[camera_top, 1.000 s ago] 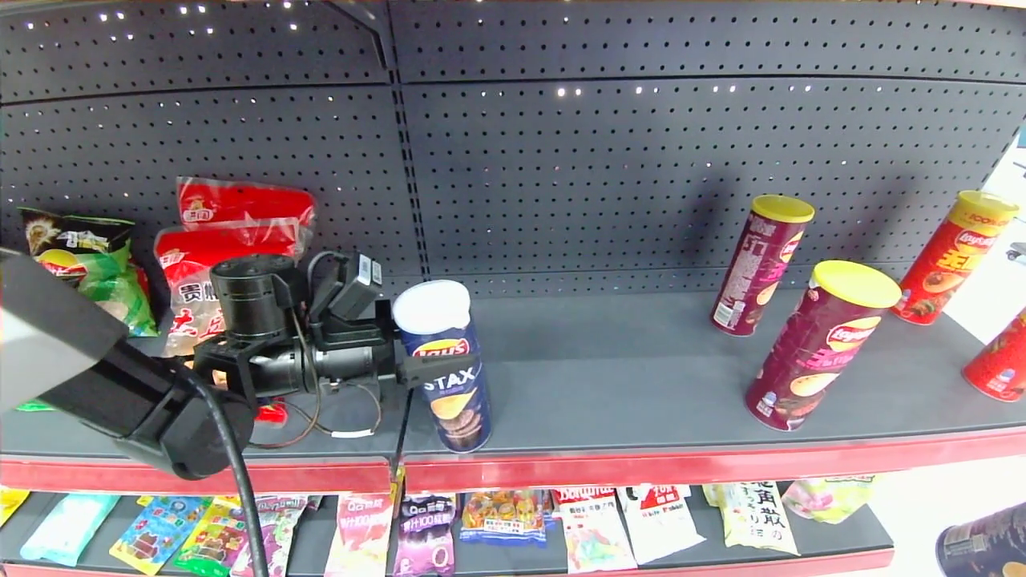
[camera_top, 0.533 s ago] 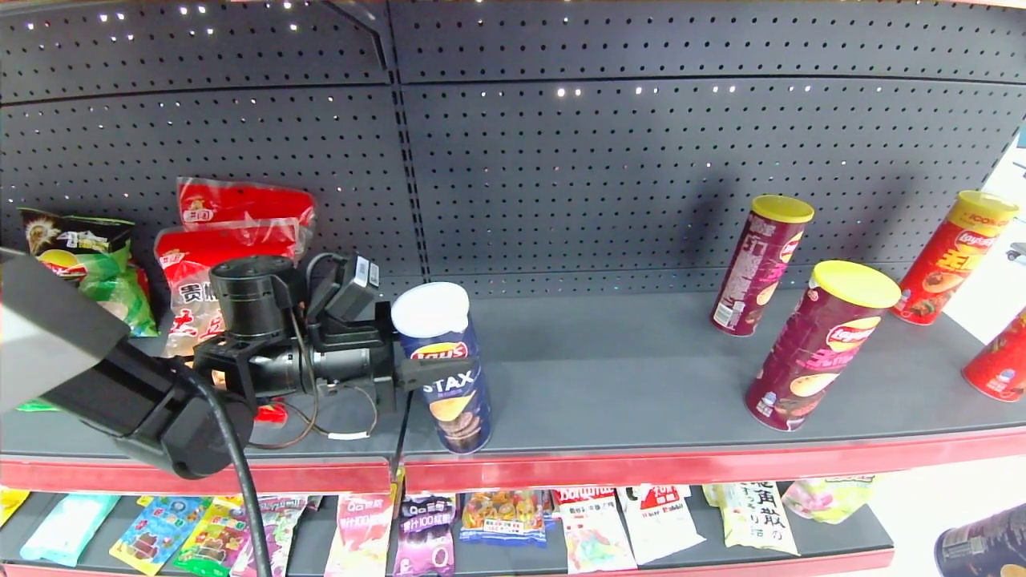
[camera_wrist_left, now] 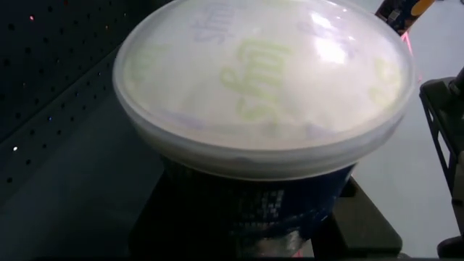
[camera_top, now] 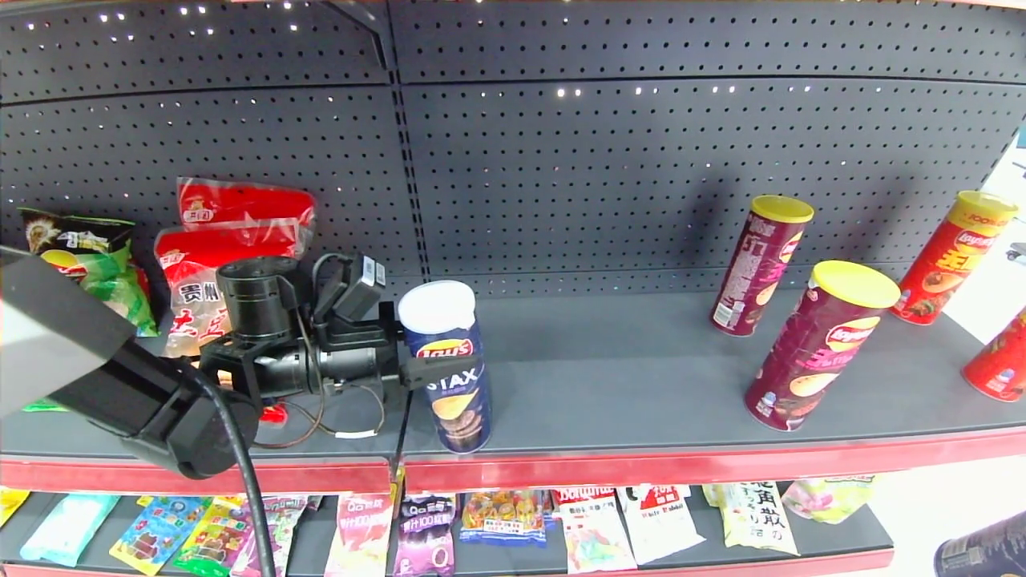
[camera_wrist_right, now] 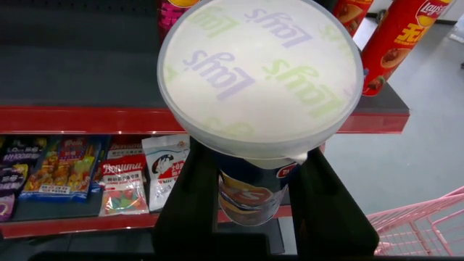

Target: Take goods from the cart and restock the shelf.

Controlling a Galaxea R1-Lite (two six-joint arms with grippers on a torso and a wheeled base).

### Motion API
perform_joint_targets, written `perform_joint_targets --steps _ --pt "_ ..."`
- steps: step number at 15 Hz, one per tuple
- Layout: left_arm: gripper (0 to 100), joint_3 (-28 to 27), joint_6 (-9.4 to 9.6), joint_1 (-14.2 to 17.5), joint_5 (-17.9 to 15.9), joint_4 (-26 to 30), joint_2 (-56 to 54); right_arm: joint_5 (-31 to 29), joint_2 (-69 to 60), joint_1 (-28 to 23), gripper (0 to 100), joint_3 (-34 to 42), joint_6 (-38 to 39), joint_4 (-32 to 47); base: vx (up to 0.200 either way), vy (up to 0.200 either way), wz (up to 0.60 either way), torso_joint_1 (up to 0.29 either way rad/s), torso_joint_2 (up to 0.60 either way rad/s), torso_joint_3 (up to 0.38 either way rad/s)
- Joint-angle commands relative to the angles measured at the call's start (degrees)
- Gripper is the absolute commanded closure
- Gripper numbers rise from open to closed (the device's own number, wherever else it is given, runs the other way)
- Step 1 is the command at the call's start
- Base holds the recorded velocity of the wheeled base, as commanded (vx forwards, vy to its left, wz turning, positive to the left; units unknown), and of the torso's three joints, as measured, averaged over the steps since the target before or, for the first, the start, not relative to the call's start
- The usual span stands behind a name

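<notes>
The left gripper (camera_top: pixel 447 367) has its black fingers (camera_top: pixel 437 370) clamped across the middle of a blue chip can (camera_top: pixel 458 413). The can stands upright under a white lid (camera_top: pixel 437 306), its base at the front edge of the grey shelf (camera_top: pixel 609 385); whether it rests on the board I cannot tell. In the left wrist view the lid (camera_wrist_left: pixel 261 80) sits just in front of the fingers.

On the wrist side of those fingers, red snack bags (camera_top: pixel 232 240) and a green bag (camera_top: pixel 88 264) lean on the pegboard. Past the fingertips, well apart from the can, stand two purple cans with yellow lids (camera_top: pixel 761 264) (camera_top: pixel 817 344), and beyond them two red cans (camera_top: pixel 954 256) (camera_top: pixel 998 361). Below the fingers, flat snack packets (camera_top: pixel 593 525) lie on the lower shelf.

The right gripper (camera_wrist_right: pixel 254 196) grips a second blue chip can (camera_wrist_right: pixel 250 192) between its two black fingers (camera_wrist_right: pixel 192 196), in front of the shelf's red edge, with a pink cart (camera_wrist_right: pixel 428 225) below it.

Both cans carry a logo and printed lids.

Since half a second ago, the left gripper and the first can's top have shifted slightly toward the purple cans.
</notes>
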Motion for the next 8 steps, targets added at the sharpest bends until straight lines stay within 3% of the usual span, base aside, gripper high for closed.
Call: perform_joint_targets --steps 1,7,8 --pt "100 -0.02 0.1 -0.09 0.7 0.07 0.22 -0.01 0.09 0.02 100 0.01 -0.04 -0.02 0.0 0.0 0.0 0.0 0.0 0.0" --pt "100 -0.99 0.1 -0.79 0.79 -0.02 0.66 -0.01 -0.08 0.02 100 -0.26 -0.04 -0.02 0.0 0.0 0.0 0.0 0.0 0.0" --pt "0 -1.25 0.1 -0.88 0.79 -0.02 0.66 -0.01 -0.08 0.02 100 -0.26 -0.04 -0.02 0.0 0.0 0.0 0.0 0.0 0.0"
